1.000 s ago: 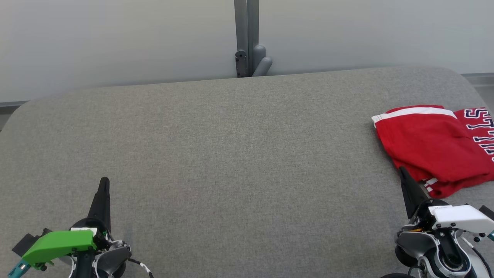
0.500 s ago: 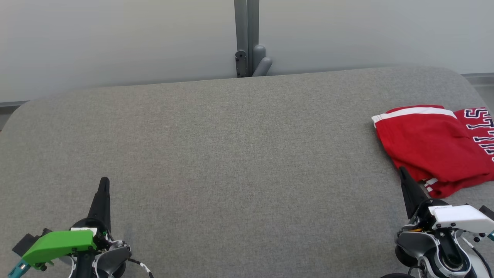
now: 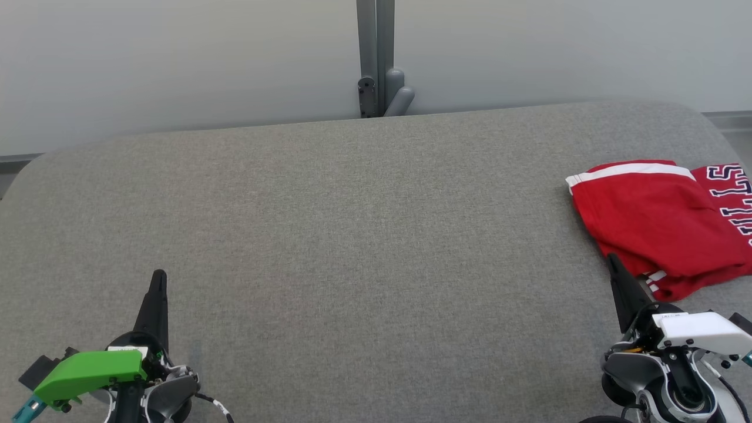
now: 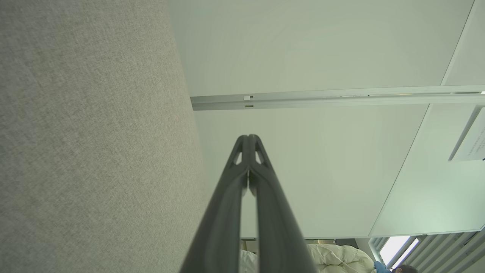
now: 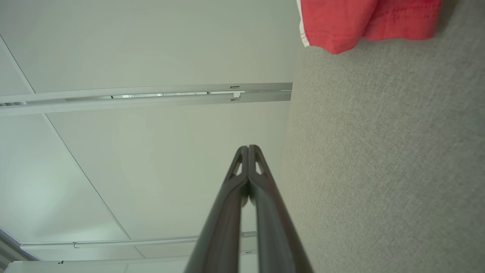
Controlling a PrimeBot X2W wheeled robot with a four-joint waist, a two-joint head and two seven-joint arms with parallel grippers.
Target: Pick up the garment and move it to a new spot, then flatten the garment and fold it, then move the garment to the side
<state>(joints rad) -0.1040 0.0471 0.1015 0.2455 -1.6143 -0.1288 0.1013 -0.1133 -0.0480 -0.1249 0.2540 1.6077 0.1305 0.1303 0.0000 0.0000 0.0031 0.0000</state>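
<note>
A red garment [image 3: 664, 223] with white stripes and dark lettering lies folded at the right edge of the grey table [image 3: 364, 235], partly cut off by the head view's border. A corner of that garment [image 5: 352, 22] shows at the top of the right wrist view. My right gripper [image 3: 612, 259] stands shut at the lower right, its tip just in front of the garment's near edge, holding nothing. My left gripper [image 3: 158, 275] is shut at the lower left, far from the garment. Both pairs of fingers press together in the wrist views, left gripper [image 4: 248, 137] and right gripper [image 5: 248, 147].
A pale wall runs behind the table, with a grey post and bracket [image 3: 379, 88] at its middle. Bare grey cloth [image 3: 352, 264] spreads between the two grippers. Bedding and a person's head [image 4: 405, 268] appear at the bottom of the left wrist view.
</note>
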